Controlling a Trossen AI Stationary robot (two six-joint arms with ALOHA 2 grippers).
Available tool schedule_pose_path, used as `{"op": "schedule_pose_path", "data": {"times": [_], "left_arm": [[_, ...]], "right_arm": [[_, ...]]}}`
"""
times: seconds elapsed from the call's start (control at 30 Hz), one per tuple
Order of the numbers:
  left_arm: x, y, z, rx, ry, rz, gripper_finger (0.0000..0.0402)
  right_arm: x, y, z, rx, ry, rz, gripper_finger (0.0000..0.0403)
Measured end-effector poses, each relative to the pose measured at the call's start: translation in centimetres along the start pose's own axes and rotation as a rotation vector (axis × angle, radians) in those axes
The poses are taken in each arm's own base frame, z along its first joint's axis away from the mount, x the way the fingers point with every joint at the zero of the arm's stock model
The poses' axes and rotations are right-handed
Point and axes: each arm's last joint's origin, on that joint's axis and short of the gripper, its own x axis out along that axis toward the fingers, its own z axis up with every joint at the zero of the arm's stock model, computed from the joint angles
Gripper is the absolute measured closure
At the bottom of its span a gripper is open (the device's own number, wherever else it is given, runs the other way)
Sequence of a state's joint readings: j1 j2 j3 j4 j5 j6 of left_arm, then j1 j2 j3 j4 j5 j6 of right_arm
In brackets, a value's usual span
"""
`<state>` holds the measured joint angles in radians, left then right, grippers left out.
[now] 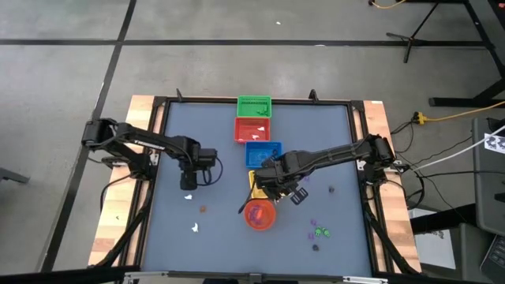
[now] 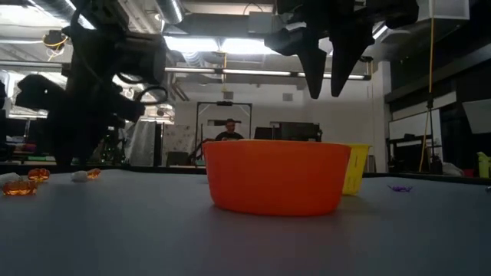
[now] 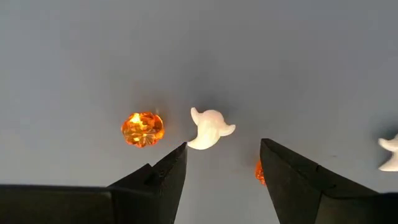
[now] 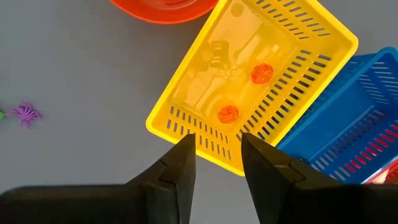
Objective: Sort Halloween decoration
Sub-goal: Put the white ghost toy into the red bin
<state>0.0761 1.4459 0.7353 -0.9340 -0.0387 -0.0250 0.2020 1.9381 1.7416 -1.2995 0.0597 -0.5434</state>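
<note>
The Halloween decoration lies scattered on the grey table. A white ghost trinket [image 3: 210, 129] rests on the table just past the tips of my left gripper [image 3: 224, 146], which points down at it, open. An orange pumpkin trinket [image 3: 142, 128] lies beside the ghost, and another white trinket [image 3: 390, 152] lies farther off. My right gripper [image 4: 217, 138] hangs open above the yellow basket [image 4: 205, 74], nothing between its fingers. Two orange trinkets [image 4: 262, 73] lie in that basket. Purple and green trinkets [image 1: 319, 231] lie at the near right.
Green [image 1: 254, 106], red [image 1: 252, 129] and blue [image 1: 263, 153] baskets stand in a row from the far edge toward the middle. The round orange bowl [image 1: 260, 214] stands near the yellow basket. A person shows in the room behind the table.
</note>
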Motion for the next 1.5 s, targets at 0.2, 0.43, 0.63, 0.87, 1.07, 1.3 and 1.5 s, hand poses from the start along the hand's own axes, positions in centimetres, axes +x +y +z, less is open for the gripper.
{"op": "schedule_pose_path", "data": {"times": [0.2, 0.43, 0.63, 0.87, 1.07, 1.3, 1.5], "left_arm": [[1.0, 0.0, 0.3, 0.0, 0.055, 0.005, 0.0214], [1.2, 0.0, 0.4, -0.015, 0.064, 0.036, 0.0214], [1.2, 0.1, 0.4, -0.019, 0.064, 0.036, 0.0214], [1.2, 0.6, 0.4, -0.038, 0.066, 0.01, 0.0214], [1.2, 1.1, 0.4, -0.057, 0.066, -0.001, 0.0214], [1.1, 1.2, 0.6, -0.06, 0.053, -0.012, 0.0214], [1.1, 1.3, 1.5, -0.081, -0.038, -0.017, 0.0214]], "right_arm": [[0.0, 0.0, 0.0, -0.003, 0.002, 0.001, 0.0276], [0.0, 0.0, 0.0, -0.004, 0.002, 0.001, 0.0276], [0.0, 0.0, 0.0, -0.011, 0.002, 0.001, 0.0276], [0.0, 0.0, 0.0, -0.014, 0.002, 0.001, 0.0276], [0.0, 0.0, 0.0, -0.015, 0.002, 0.001, 0.0276], [0.0, 0.0, 0.0, -0.063, 0.003, 0.002, 0.0276], [0.0, 0.0, 0.0, -0.069, 0.005, 0.003, 0.0276]]}}
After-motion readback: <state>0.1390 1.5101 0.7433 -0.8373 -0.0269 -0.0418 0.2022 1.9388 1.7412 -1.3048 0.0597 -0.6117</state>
